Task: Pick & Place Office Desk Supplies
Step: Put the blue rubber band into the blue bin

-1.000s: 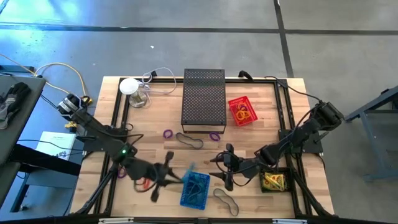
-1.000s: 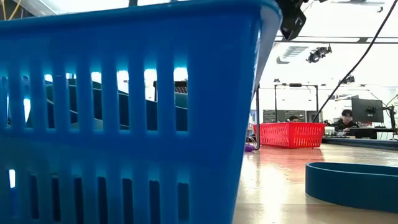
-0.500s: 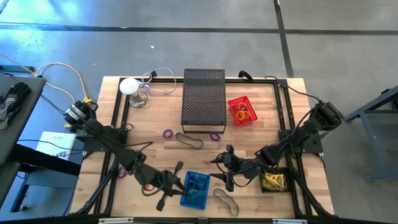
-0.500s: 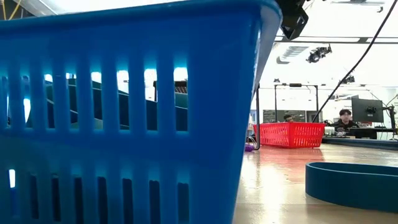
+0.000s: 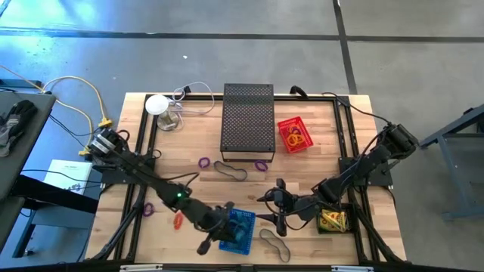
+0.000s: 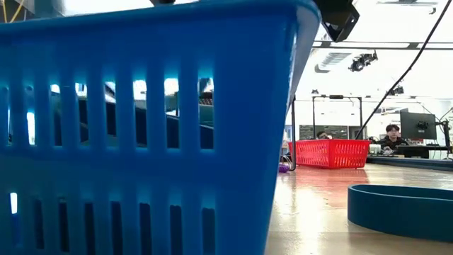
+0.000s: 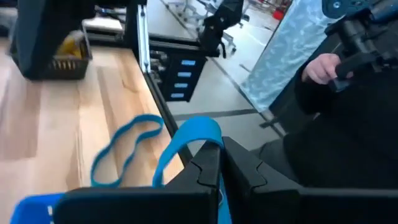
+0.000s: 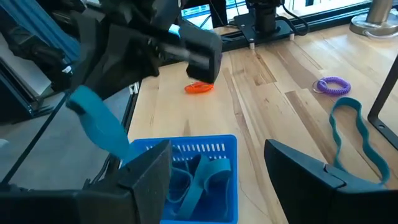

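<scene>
A teal rubber band (image 8: 99, 124) is pinched in the closed left gripper (image 5: 214, 236) and is held just beside the near-left edge of the blue basket (image 5: 239, 230), where more teal bands (image 8: 198, 177) are already piled. The right gripper (image 5: 277, 214) is parked with fingers spread wide and nothing held, just right of the basket, with another band loop (image 5: 274, 243) lying on the table near it. Elsewhere an orange band (image 8: 199, 88), a purple coil (image 8: 333, 85) and a red basket (image 5: 294, 134) of bands are seen on the wood.
</scene>
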Tool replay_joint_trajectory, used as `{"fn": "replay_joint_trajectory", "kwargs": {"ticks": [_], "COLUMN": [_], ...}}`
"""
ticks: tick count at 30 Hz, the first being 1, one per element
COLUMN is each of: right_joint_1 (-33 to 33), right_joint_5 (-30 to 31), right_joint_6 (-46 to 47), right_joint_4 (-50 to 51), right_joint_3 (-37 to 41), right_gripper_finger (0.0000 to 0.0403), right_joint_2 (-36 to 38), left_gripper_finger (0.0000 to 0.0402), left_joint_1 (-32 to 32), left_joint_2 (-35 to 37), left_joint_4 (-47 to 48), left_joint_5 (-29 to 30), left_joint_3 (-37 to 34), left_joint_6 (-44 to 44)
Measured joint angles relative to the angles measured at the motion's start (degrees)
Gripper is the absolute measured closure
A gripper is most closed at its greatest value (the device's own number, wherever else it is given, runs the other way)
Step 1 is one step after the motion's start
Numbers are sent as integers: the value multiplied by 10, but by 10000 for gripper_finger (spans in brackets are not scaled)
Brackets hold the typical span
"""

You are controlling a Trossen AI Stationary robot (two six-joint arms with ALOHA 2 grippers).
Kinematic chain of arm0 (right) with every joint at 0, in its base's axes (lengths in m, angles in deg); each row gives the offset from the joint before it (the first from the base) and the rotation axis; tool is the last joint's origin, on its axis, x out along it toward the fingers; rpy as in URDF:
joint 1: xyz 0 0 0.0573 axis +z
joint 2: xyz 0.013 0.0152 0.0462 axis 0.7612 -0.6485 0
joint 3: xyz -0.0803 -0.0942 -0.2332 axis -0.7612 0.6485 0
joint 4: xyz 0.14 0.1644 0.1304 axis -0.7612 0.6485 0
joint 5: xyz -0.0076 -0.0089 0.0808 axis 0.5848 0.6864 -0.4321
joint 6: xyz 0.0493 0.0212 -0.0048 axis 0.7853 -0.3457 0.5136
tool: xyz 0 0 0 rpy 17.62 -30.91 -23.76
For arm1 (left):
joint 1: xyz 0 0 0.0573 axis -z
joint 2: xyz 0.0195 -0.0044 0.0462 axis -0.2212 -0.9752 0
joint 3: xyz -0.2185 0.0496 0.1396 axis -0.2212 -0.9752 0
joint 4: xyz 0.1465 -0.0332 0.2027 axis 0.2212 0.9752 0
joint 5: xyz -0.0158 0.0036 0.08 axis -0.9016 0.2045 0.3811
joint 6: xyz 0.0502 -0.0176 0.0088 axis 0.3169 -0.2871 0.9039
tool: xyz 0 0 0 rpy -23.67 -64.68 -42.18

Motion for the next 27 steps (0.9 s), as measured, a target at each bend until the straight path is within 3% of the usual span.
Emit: {"fn": "replay_joint_trajectory", "kwargs": {"ticks": [14, 22, 27], "right_joint_1": [1, -1, -1], "right_joint_5": [0, 2, 3], "right_joint_6": [6, 4, 3], "right_joint_4": [0, -3, -4], "right_joint_3": [0, 0, 0], "right_gripper_finger": [159, 159, 159], "right_joint_2": [0, 0, 0], "left_gripper_finger": [401, 401, 401], "left_joint_1": [-38, -70, -87], "left_joint_2": [-23, -74, -96], "left_joint_4": [57, 75, 124], "left_joint_5": [-36, -145, -161], "left_joint_3": [0, 0, 0], "left_joint_6": [-110, -193, -219]}}
